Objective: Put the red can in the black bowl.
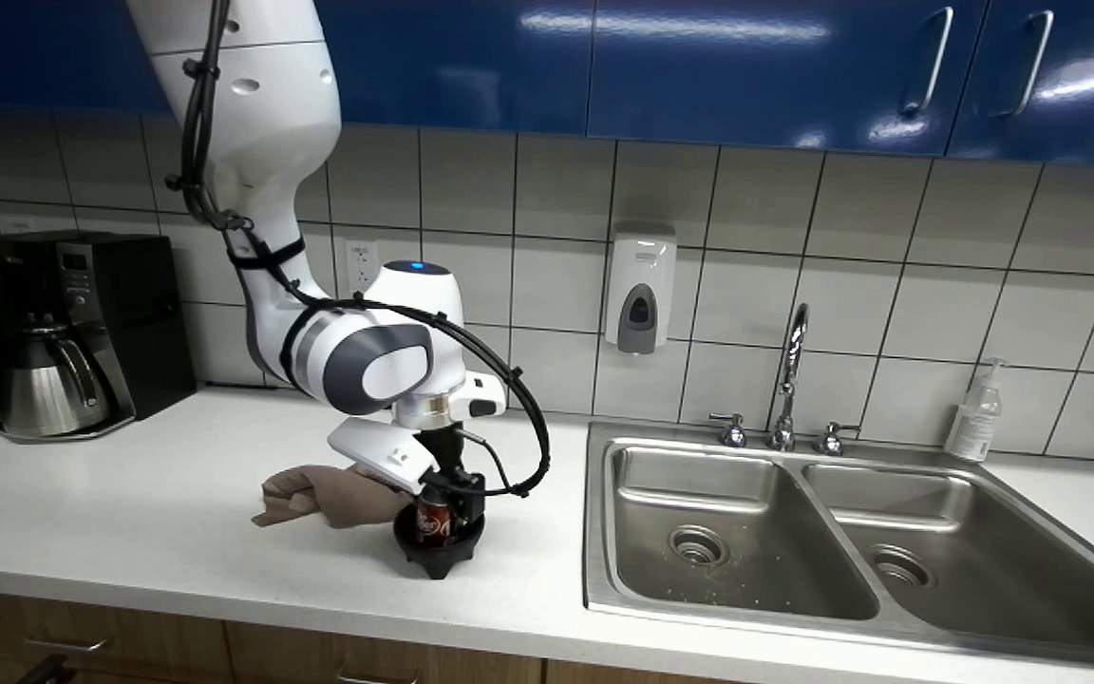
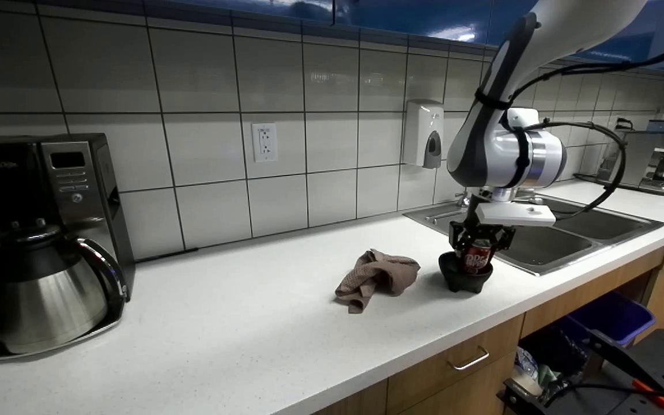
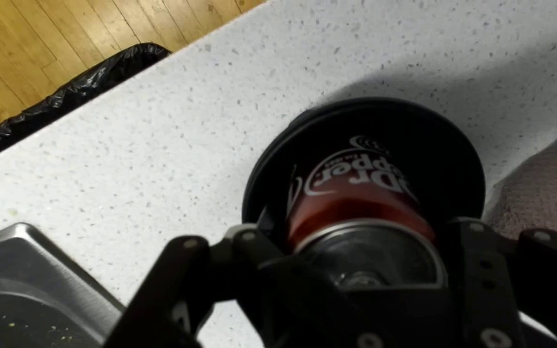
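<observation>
The red can (image 3: 360, 205) is a Dr Pepper can standing in the black bowl (image 3: 380, 102). The can, also in both exterior views (image 1: 432, 524) (image 2: 478, 257), looks roughly upright, its lower part hidden by the bowl wall. The footed bowl rests on the counter in both exterior views (image 1: 438, 562) (image 2: 463, 281). My gripper (image 3: 363, 232) points down with a finger on each side of the can's upper part, also in both exterior views (image 1: 453, 498) (image 2: 480, 237). Dark fingers against the dark bowl hide whether the pads touch the can.
A brown cloth (image 1: 343, 494) lies beside the bowl, also in an exterior view (image 2: 377, 276). The metal sink (image 1: 594, 532) is on the bowl's other side. A coffee maker (image 2: 87, 173) stands at the counter's far end. The counter's front edge (image 2: 401, 369) is close to the bowl.
</observation>
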You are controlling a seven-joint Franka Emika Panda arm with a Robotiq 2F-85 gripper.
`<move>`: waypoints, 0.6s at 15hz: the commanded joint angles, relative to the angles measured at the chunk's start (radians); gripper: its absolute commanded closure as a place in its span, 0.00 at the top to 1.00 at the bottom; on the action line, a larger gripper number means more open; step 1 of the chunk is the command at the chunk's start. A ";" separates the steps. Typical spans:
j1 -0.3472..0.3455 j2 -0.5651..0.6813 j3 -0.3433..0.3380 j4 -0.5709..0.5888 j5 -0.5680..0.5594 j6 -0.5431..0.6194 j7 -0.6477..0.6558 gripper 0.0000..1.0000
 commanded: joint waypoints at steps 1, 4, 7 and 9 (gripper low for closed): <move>-0.037 -0.002 0.028 0.007 -0.010 0.010 -0.001 0.98; -0.040 -0.007 0.031 0.008 -0.009 0.008 -0.001 1.00; -0.039 -0.028 0.031 0.003 -0.011 0.008 -0.001 1.00; -0.042 -0.063 0.038 -0.006 -0.013 -0.012 -0.011 1.00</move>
